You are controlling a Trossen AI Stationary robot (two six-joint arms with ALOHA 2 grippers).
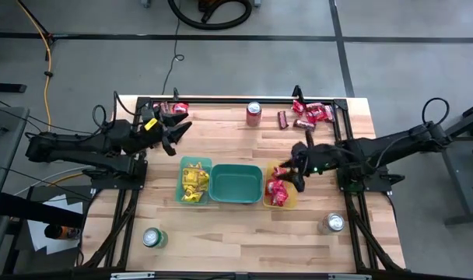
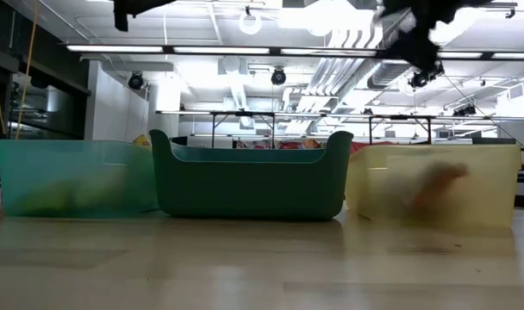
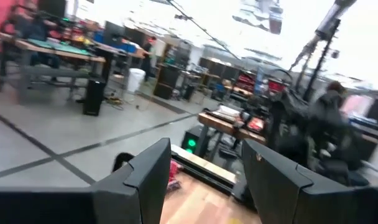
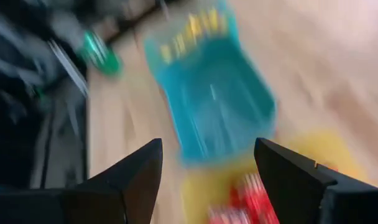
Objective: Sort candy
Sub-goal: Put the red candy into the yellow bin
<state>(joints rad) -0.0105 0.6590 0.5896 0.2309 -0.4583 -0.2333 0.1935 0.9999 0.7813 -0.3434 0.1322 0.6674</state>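
Red candy packets [image 1: 278,190] lie in the yellow bin [image 1: 268,201], and yellow packets [image 1: 193,182] lie in the green bin [image 1: 182,167]. Between these two stands the teal bin [image 1: 236,183]. Loose red packets and dark brown bars [image 1: 310,115] lie at the table's far right, with a few more [image 1: 174,107] at the far left. My right gripper [image 1: 289,174] hovers open above the yellow bin, nothing between its fingers [image 4: 207,152]. My left gripper [image 1: 178,136] is open and holds nothing, raised over the table's far left [image 3: 204,155].
A red can [image 1: 254,113] stands at the far edge, a green can [image 1: 152,237] at the near left and a silver can [image 1: 333,223] at the near right. Bare wood lies in front of the bins. A black frame [image 1: 221,99] borders the table.
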